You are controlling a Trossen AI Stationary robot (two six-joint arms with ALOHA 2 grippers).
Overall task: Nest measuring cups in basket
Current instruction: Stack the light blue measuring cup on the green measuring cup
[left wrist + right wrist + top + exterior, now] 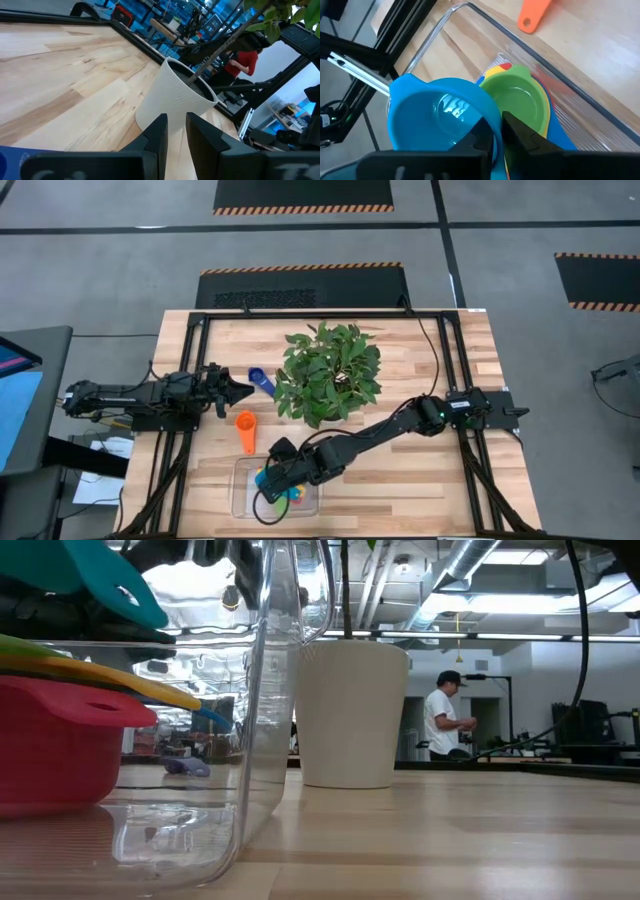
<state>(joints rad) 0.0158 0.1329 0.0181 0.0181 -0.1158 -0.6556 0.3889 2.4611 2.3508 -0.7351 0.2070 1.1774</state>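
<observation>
The clear basket (240, 490) stands near the table's front edge. A stack of cups sits in it: green (517, 102) on top, over yellow (495, 71) and red (60, 740). My right gripper (497, 137) is over the basket, shut on a light blue cup (437, 120) held beside and above the stack (100, 570). An orange cup (246, 428) and a blue cup (262, 380) lie on the table behind the basket. My left gripper (238, 390) hovers slightly open and empty left of the blue cup. My right gripper holds the light blue cup by its rim (490, 116) on the side next to the green cup, one finger inside the bowl and one outside. The fingers slant down from the table's right. The cup is open side up, lifted clear above the stack (120, 585).
A leafy potted plant in a white pot (330, 375) stands mid-table, right of the blue cup and behind the basket. A black frame (190, 360) runs round the table's edges. A person (440, 715) stands far behind the table.
</observation>
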